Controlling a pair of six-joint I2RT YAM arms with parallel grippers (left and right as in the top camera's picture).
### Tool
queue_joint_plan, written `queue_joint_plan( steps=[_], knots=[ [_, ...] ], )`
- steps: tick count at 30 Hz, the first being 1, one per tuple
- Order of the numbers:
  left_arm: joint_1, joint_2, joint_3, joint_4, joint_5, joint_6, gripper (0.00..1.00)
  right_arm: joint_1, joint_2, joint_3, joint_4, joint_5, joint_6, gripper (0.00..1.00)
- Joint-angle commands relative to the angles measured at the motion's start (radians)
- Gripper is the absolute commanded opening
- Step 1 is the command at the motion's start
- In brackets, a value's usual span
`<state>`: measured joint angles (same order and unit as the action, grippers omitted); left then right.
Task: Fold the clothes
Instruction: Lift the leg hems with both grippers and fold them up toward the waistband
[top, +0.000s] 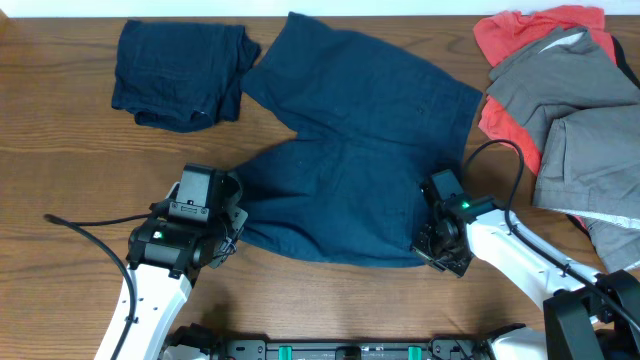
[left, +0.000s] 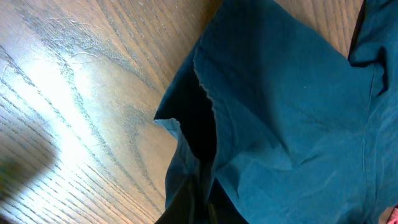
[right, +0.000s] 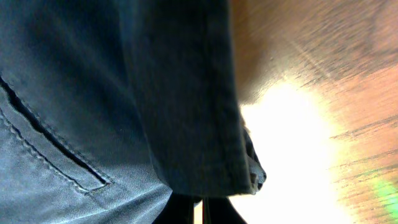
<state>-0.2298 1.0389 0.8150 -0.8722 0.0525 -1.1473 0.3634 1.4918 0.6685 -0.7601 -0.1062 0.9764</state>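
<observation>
Dark navy shorts (top: 360, 170) lie spread in the middle of the table, one leg reaching to the far edge. My left gripper (top: 235, 210) is at the shorts' near left edge and is shut on the fabric; the left wrist view shows the dark fingers (left: 199, 208) pinching a fold of the shorts (left: 292, 112). My right gripper (top: 432, 222) is at the near right edge; in the right wrist view its fingers (right: 202, 213) are pressed together under the hemmed edge of the shorts (right: 180, 93), with a stitched pocket to the left.
A folded navy garment (top: 180, 72) lies at the far left. A pile of grey (top: 585, 130) and coral-red (top: 515, 35) clothes sits at the far right. Wooden tabletop (top: 60, 150) surrounds them. Cables trail from both arms.
</observation>
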Motion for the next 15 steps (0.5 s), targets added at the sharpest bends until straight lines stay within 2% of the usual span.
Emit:
queue_joint_plan(
  steps=[1, 10, 15],
  knots=[
    [0.003, -0.018, 0.012, -0.006, -0.012, 0.020, 0.06, -0.043, -0.005, 0.006, 0.002, 0.136, 0.018, 0.01],
    [0.003, -0.257, 0.036, -0.053, -0.009, 0.055, 0.06, -0.217, -0.303, 0.115, -0.246, 0.118, -0.150, 0.01],
    [0.003, -0.398, 0.037, -0.087, 0.055, 0.055, 0.06, -0.270, -0.481, 0.183, -0.400, 0.114, -0.198, 0.01]
  ],
)
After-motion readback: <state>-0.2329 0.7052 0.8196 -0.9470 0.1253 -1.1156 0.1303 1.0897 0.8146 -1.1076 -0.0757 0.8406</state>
